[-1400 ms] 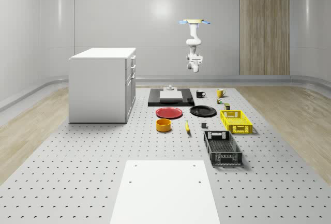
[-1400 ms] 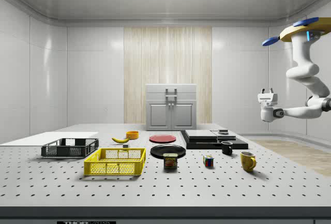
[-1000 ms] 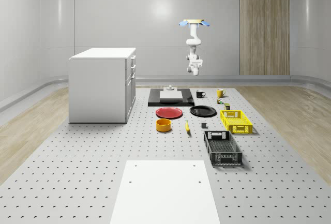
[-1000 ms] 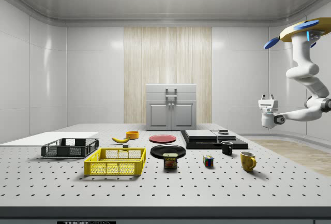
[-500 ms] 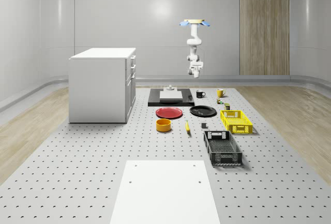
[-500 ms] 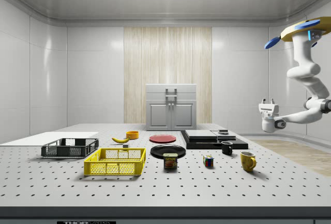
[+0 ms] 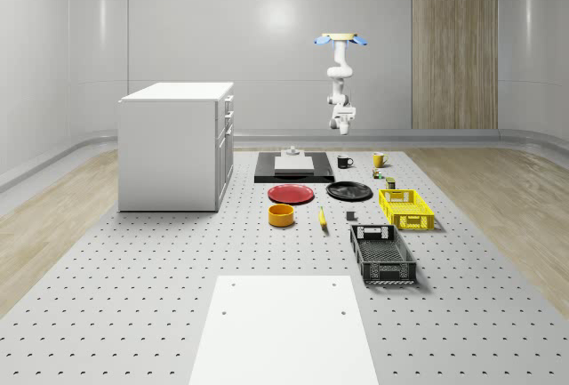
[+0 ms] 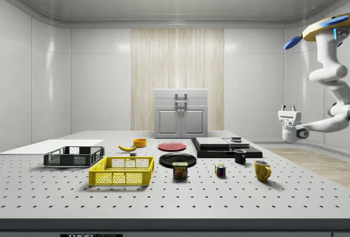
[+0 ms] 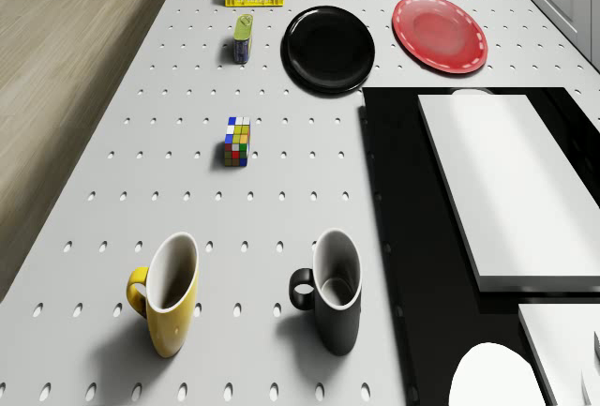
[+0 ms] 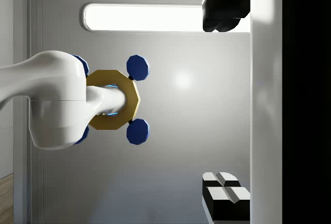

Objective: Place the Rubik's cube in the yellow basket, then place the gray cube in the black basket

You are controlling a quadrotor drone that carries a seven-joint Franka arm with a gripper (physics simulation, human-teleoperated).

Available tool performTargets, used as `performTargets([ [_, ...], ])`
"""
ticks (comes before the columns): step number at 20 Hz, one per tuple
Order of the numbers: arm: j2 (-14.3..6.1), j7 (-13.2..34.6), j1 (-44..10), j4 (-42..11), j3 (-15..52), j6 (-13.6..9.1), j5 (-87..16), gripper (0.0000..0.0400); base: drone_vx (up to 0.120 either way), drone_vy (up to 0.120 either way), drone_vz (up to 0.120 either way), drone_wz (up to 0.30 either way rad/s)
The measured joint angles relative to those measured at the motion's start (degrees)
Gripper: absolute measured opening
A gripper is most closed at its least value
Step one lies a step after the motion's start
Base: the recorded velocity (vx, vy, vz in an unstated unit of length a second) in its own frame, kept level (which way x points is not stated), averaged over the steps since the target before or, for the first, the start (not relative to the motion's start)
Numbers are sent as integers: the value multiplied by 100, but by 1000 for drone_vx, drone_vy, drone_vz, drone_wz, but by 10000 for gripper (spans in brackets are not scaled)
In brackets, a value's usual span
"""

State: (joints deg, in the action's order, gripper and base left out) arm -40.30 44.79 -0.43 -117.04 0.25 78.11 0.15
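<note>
Side view, right edge: hovering high with the drone (image 8: 328, 28) past the end of the table (image 8: 164, 204); holding the gripper (image 8: 289, 108) upturned in the air, spread wide in the wrist view, gripping nothing; finding the Rubik's cube (image 9: 237, 141) on the table between the tin (image 9: 243, 38) and the yellow mug (image 9: 167, 298), well apart from the yellow basket (image 8: 121, 178); judged as step one, approach barely begun; next, probably: turn the wrist downward, descend over the cube, close on it squarely

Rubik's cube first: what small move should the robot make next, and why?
Probably bring the drone forward over the table and swing the hand downward. The hand points up, hovering high by the table's far end, while the multicoloured Rubik's cube sits untouched on the perforated table, outside the yellow mesh basket.
</note>
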Motion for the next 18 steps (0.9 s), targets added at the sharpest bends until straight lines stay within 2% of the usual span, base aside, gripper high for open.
performTargets([
  [2,-4,-1,-1,-2,1,6,0,400,20,120,0,0],
  [18,-50,0,-15,-43,28,72,-30,400,120,120,0,0],
])
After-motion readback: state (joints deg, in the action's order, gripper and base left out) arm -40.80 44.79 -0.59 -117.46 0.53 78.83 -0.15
